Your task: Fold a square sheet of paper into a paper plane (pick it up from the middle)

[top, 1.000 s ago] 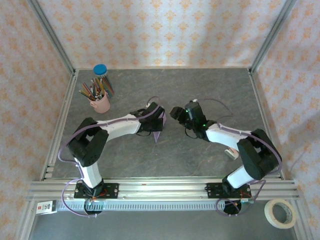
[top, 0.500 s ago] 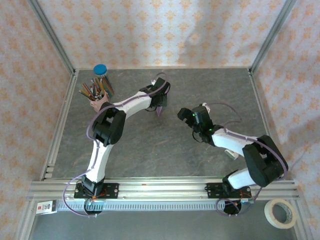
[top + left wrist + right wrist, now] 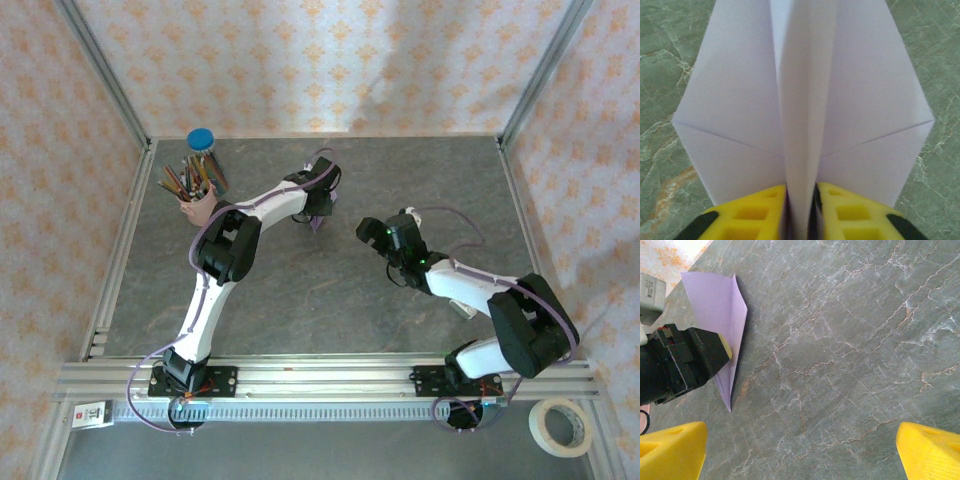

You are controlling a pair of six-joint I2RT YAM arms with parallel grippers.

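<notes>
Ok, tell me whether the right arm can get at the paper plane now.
Probably yes: bare table lies between the open right gripper and the paper plane. The left gripper straddles its centre fold, leaving the wings free.

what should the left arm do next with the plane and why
Probably open the left fingers and release the paper plane: it looks fully folded, pinched by its centre keel over the table, and the right fingers stand open, apart from it.

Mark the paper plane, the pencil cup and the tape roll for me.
paper plane (image 3: 805, 90): left wrist view, on its raised centre fold.
pencil cup (image 3: 203, 210): top external view, on its pink wall.
tape roll (image 3: 540, 422): top external view, on its left rim.
</notes>
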